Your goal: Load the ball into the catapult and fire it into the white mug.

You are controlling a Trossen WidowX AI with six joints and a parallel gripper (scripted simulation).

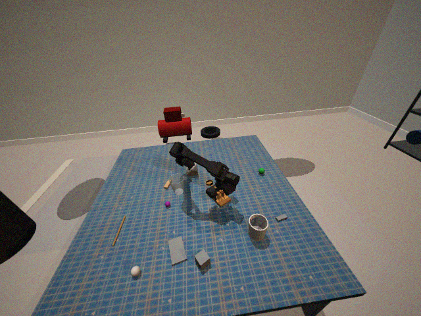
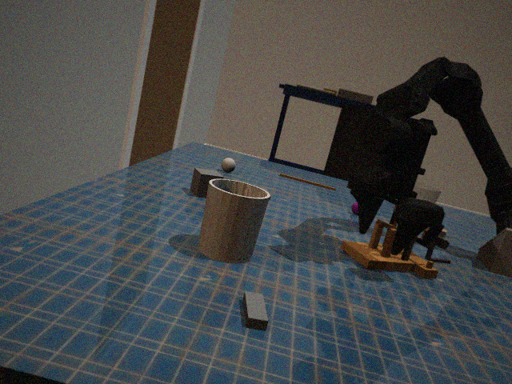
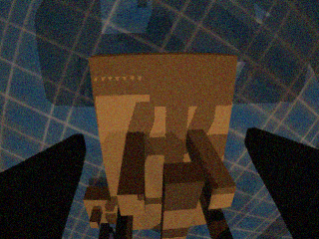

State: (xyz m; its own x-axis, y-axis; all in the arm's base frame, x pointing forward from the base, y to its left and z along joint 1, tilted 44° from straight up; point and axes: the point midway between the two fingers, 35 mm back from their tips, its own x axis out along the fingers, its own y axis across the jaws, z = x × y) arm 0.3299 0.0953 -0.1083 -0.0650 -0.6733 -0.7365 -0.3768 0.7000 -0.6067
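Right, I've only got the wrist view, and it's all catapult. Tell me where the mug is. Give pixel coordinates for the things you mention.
Observer: In the exterior view the mug (image 1: 257, 229) (image 2: 231, 225) stands upright, left of the catapult (image 1: 223, 200) (image 2: 363, 256) (image 3: 164, 75) in the picture and apart from it.

Operator: Copy. Give me the white ball next.

Observer: The white ball (image 1: 135, 270) (image 2: 228, 165) is on the blue checked tabletop (image 1: 237, 278) (image 2: 165, 330) (image 3: 20, 124), well away from the catapult, near the lower-left corner of the top view.

Operator: Now check how the catapult's base sits.

Observer: The exterior view shows no separate shadow below the base's near edge, so that side looks flat on the tabletop, though I can't be certain.
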